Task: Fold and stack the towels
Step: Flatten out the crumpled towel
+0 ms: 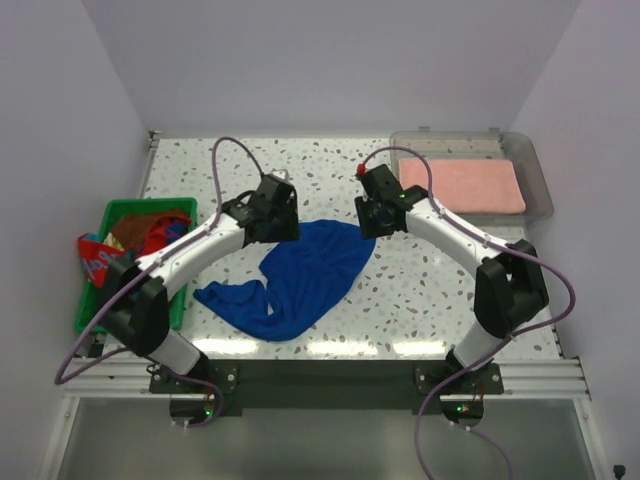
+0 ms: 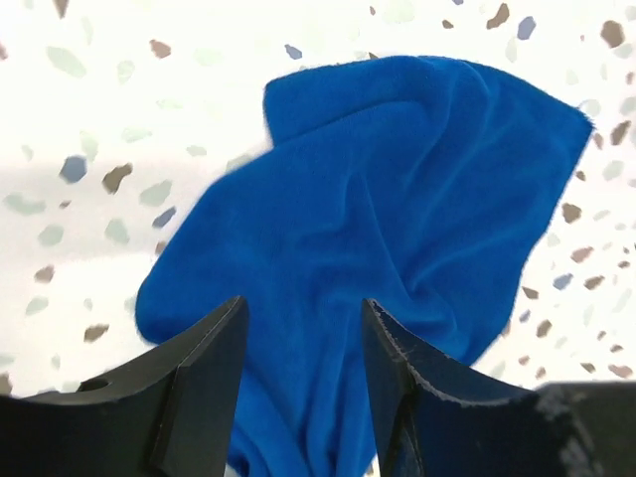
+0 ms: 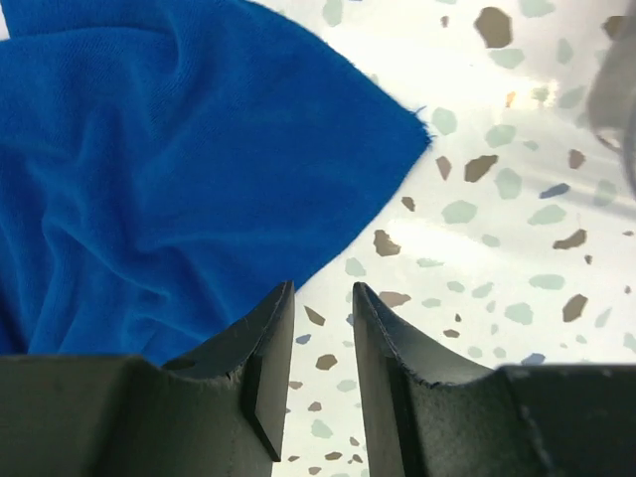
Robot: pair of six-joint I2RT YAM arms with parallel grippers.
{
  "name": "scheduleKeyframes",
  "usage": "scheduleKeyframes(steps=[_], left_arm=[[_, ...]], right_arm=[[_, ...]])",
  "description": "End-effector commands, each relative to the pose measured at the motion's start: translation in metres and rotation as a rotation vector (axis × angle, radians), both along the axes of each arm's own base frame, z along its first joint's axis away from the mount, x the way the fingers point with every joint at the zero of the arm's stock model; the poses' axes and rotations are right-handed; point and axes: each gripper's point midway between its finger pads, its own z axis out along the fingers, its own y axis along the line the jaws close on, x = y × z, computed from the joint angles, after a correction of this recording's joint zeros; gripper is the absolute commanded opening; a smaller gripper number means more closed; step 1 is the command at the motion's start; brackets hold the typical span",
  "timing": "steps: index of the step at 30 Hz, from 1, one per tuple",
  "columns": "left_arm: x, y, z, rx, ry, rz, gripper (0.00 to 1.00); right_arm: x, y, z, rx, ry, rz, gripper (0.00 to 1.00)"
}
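A royal blue towel [image 1: 300, 275] lies crumpled in the middle of the speckled table. My left gripper [image 1: 283, 224] hangs over its far left edge. In the left wrist view the left gripper [image 2: 302, 303] stands open, the blue towel [image 2: 397, 199] spread below and between the fingers, not pinched. My right gripper [image 1: 370, 228] hovers at the towel's far right corner. In the right wrist view it [image 3: 323, 286] is open over bare table, the blue towel [image 3: 149, 149] just to its left. A folded salmon pink towel [image 1: 462, 185] lies flat in the clear tray [image 1: 535, 170].
A green basket [image 1: 110, 215] at the left edge holds a red towel with blue pattern [image 1: 95, 255], which hangs over its side, and a brown towel [image 1: 135, 230]. The clear tray sits at the back right corner. Walls close in the table on three sides.
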Motion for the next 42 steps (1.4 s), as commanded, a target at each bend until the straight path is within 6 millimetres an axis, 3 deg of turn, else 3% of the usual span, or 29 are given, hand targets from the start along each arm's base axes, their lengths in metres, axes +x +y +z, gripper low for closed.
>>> scheduleKeyframes(steps=[1, 4, 5, 11, 20, 24, 30, 34, 37, 42], left_arm=[[0.027, -0.012, -0.003, 0.063, -0.042, -0.085, 0.54], [0.028, -0.004, -0.010, 0.092, -0.048, -0.060, 0.54], [0.029, 0.002, -0.011, 0.114, -0.056, -0.035, 0.54], [0.014, 0.020, -0.034, 0.170, -0.005, 0.003, 0.58], [-0.014, 0.038, -0.064, 0.189, 0.062, 0.045, 0.61], [-0.032, 0.042, -0.077, 0.181, 0.109, 0.036, 0.61], [-0.047, 0.049, -0.077, 0.171, 0.123, 0.039, 0.61], [-0.057, 0.038, -0.081, 0.109, 0.144, 0.023, 0.61], [-0.052, 0.033, -0.082, 0.071, 0.132, 0.047, 0.61], [-0.030, 0.023, -0.080, 0.027, 0.075, 0.114, 0.60]], right_arm=[[0.005, 0.022, -0.007, 0.048, -0.005, 0.054, 0.33], [0.004, 0.038, -0.014, 0.098, 0.009, 0.089, 0.33], [0.000, 0.044, -0.026, 0.083, 0.034, 0.106, 0.33], [-0.015, 0.047, -0.066, 0.019, 0.109, 0.108, 0.34], [-0.061, 0.006, -0.102, -0.092, 0.227, 0.076, 0.36], [-0.083, -0.017, -0.105, -0.153, 0.271, 0.046, 0.38], [-0.117, -0.050, -0.099, -0.243, 0.335, 0.012, 0.42], [-0.119, -0.046, -0.090, -0.190, 0.309, 0.024, 0.45], [-0.114, -0.042, -0.085, -0.168, 0.282, 0.028, 0.45], [-0.110, -0.034, -0.086, -0.135, 0.266, 0.024, 0.46]])
